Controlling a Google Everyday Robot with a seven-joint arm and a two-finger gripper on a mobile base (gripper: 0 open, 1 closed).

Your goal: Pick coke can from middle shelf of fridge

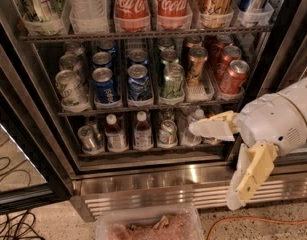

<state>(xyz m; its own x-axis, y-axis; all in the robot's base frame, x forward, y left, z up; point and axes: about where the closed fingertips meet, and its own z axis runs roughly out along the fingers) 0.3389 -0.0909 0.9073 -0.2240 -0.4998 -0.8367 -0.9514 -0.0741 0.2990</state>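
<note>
Red coke can sits at the right end of the middle shelf; your released, empty hand hangs below and could clip its edge rising.

"Coca-Cola" stands on two red cans.

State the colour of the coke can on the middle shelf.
Coke can: red, silver-topped (camera view); gripper open below it.

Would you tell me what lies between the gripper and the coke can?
In the camera view, only the middle shelf rail and clear tray lip; the gripper hangs below the coke can, jaws open.
</note>
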